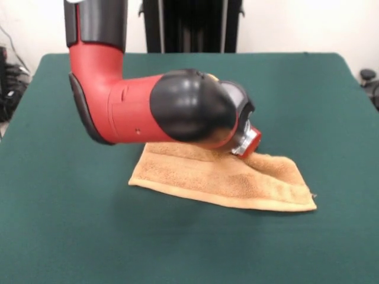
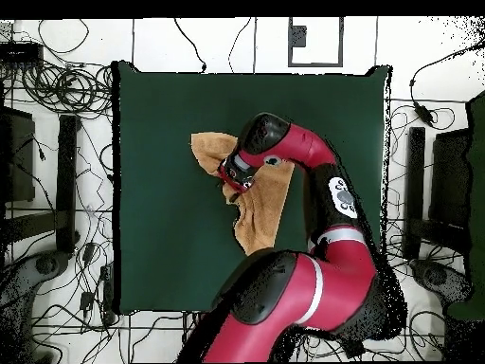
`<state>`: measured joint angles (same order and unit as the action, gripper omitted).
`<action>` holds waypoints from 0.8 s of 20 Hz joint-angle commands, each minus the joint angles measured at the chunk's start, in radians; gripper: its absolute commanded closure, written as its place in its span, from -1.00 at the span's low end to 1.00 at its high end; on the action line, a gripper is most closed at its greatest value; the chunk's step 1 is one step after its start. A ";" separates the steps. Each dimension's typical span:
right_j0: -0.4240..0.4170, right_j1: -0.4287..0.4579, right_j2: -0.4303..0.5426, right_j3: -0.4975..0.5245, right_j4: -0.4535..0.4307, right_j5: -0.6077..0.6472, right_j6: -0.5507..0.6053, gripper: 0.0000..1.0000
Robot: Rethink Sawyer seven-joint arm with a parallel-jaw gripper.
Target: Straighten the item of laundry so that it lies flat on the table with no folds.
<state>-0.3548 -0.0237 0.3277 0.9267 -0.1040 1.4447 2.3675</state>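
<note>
Hand towel (image 1: 237,180): tan-orange terry, lying on the green table (image 1: 71,236), roughly at mid-table in the front view. Not flat. Folded over on itself into a long wedge shape, with a thick doubled edge along the near side and a pointed corner at the picture's right. Woven band visible near the right-hand end. Far edge partly hidden behind the arm.

Overhead view: towel (image 2: 260,213) stretched as an irregular strip on the table (image 2: 161,142), one lobe reaching out past the wrist toward the picture's upper left, the other end trailing toward the robot's base. Surface creased and bunched along the strip.

Arm (image 1: 148,106): red and black, bent at the elbow, forearm lying nearly level just above the towel. Black rounded joint cover facing the front camera.

Gripper (image 1: 247,142): at the end of the wrist, angled downward, meeting the towel's upper fold in the front view. Only the red and silver collar visible; fingertips hidden behind the wrist and the cloth. Jaw state: cannot tell. Overhead, gripper (image 2: 235,173) positioned over the towel's upper portion, between the two lobes.

Cables (image 2: 57,85) spread on the floor round the table in the overhead view.
</note>
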 commanded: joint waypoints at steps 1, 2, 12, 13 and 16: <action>-0.014 0.242 0.013 -0.493 -0.314 0.046 -0.437 -1.00; -0.015 0.256 0.026 -0.527 -0.337 0.060 -0.459 -1.00; -0.017 0.308 0.106 -0.685 -0.530 0.046 -0.573 -1.00; -0.013 0.304 0.102 -0.684 -0.538 0.042 -0.569 -1.00; -0.010 0.302 0.108 -0.691 -0.557 0.045 -0.566 -1.00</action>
<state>-0.3085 0.1845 0.4656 0.4284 -0.3390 1.9194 2.1023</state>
